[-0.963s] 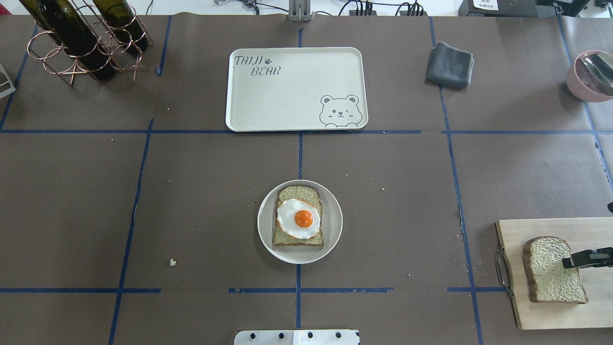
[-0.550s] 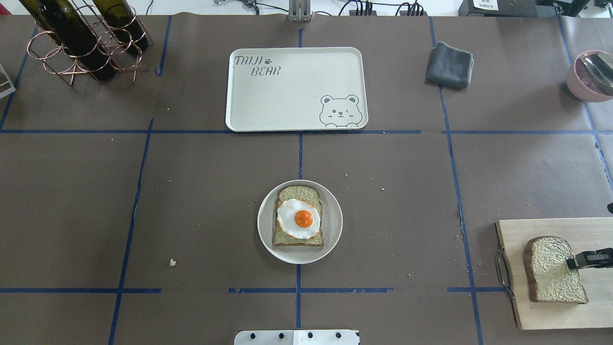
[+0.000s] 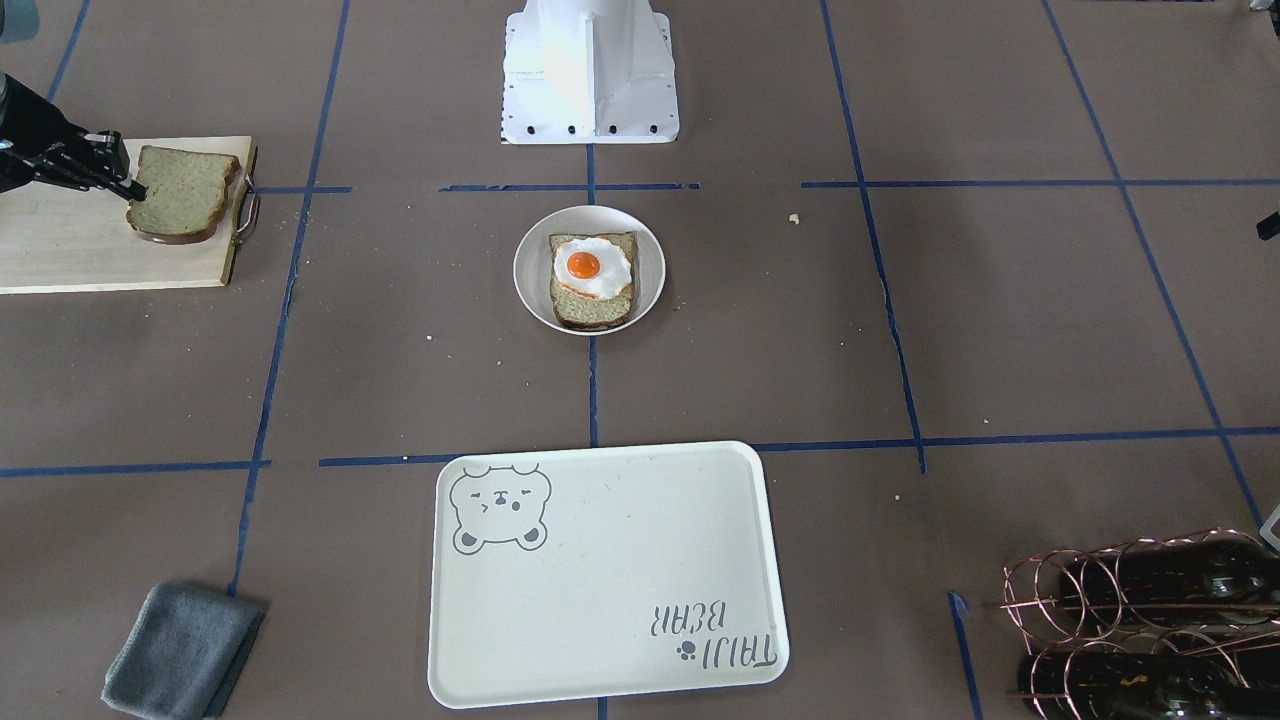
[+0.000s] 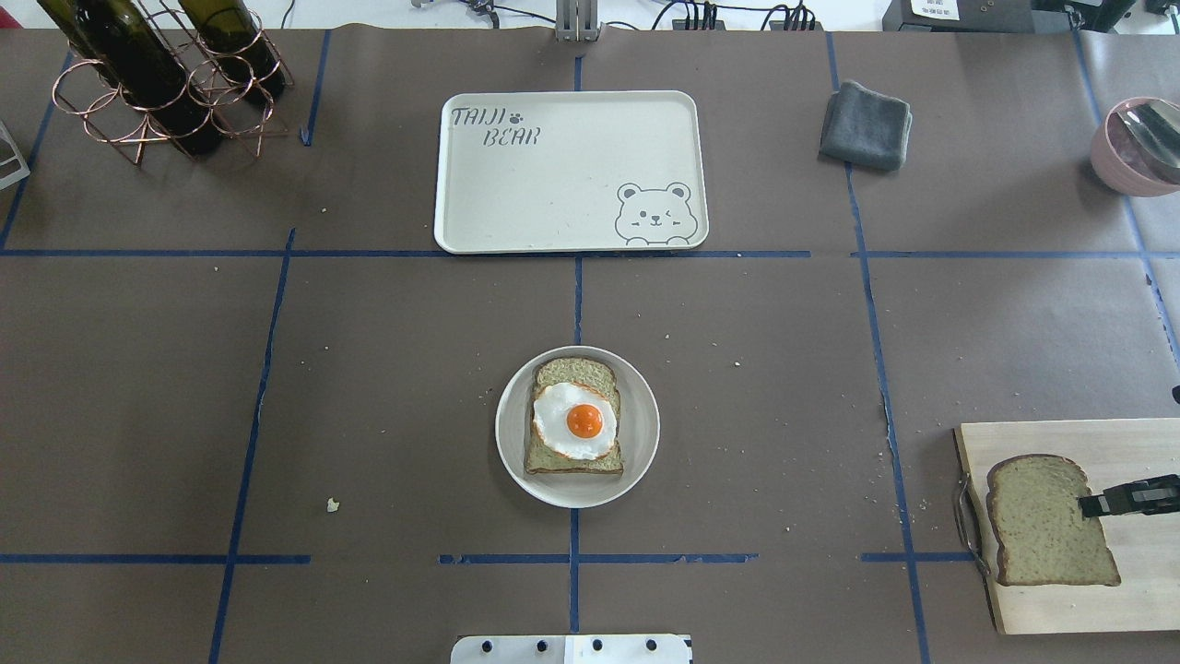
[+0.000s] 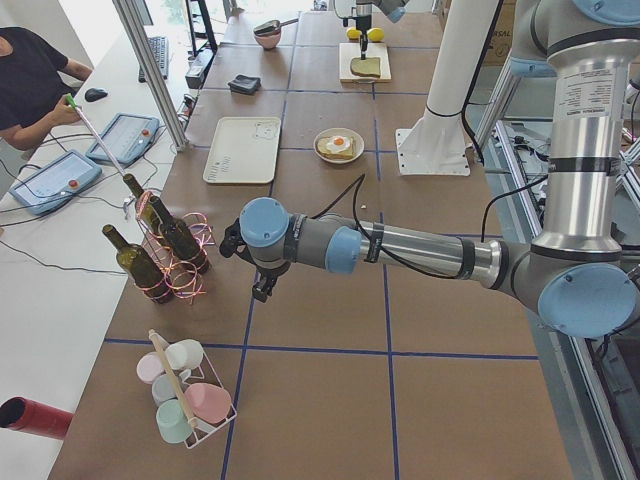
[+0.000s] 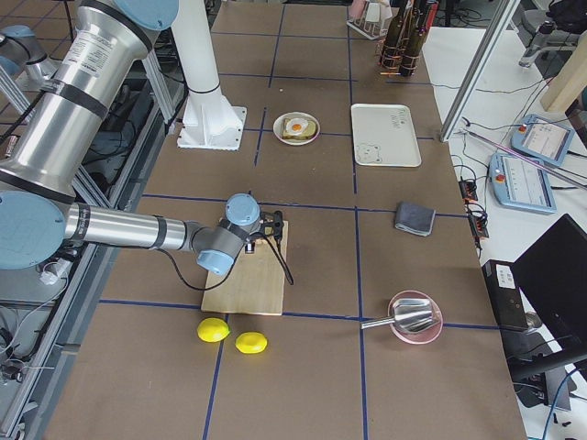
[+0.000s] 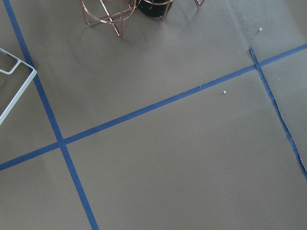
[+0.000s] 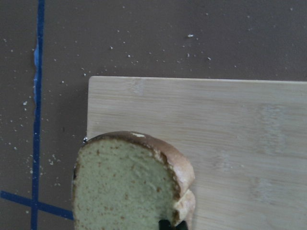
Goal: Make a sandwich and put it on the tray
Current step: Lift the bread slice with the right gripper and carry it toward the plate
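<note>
One bread slice [image 4: 572, 372] lies on a small round white plate [image 4: 507, 433] at mid-table with the fried egg [image 4: 573, 421] on top. The second bread slice [image 4: 1042, 521] is over the wooden cutting board [image 4: 1134, 590] at the right edge, tilted and slightly raised. My right gripper [image 4: 1092, 504] is shut on its right edge; the right wrist view shows the slice [image 8: 120, 187] close up. The cream bear tray [image 4: 572, 171] sits bare at the far centre. My left gripper [image 5: 258, 280] hovers near the wine rack in the exterior left view only; I cannot tell its state.
A copper rack with wine bottles [image 4: 157, 83] stands far left. A grey cloth [image 4: 867, 124] and a pink bowl with a metal scoop [image 4: 1138, 148] are far right. Two lemons [image 6: 234, 336] lie beyond the cutting board. A rack of cups [image 5: 185, 400] stands by the left arm.
The second bread slice went from flat on the board to raised and tilted, and shifted a little left, held by my right gripper. The plate, egg and tray have not moved.
</note>
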Controlling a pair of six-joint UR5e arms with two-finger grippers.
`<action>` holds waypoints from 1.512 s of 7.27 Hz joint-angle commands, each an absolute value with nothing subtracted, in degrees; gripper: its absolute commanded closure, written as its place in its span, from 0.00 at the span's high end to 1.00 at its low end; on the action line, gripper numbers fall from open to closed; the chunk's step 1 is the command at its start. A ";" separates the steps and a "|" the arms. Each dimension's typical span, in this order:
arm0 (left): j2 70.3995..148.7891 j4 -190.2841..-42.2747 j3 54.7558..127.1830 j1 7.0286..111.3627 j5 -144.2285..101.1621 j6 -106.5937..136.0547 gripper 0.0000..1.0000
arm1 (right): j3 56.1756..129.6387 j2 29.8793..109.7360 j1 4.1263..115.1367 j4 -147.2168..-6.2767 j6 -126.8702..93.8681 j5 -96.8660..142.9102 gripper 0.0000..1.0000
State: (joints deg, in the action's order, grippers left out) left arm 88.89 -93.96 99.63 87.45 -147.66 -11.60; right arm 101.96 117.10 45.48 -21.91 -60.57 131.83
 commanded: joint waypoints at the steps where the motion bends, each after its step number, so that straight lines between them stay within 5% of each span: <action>1: 88.94 -93.96 99.58 87.45 -147.74 -11.60 1.00 | 102.66 113.41 48.25 -21.62 -61.43 135.43 0.00; 4: 89.38 -94.30 99.84 87.36 -147.83 -8.99 1.00 | 102.22 109.35 49.75 -22.41 -62.49 136.41 0.00; 11: 89.30 -99.23 99.49 86.66 -147.74 -3.87 1.00 | 96.00 71.76 39.84 -36.99 -83.05 134.22 0.00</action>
State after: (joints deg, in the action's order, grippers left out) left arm 89.30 -99.15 99.52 86.90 -147.74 -3.83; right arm 98.59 77.89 42.84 -34.69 -81.74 135.56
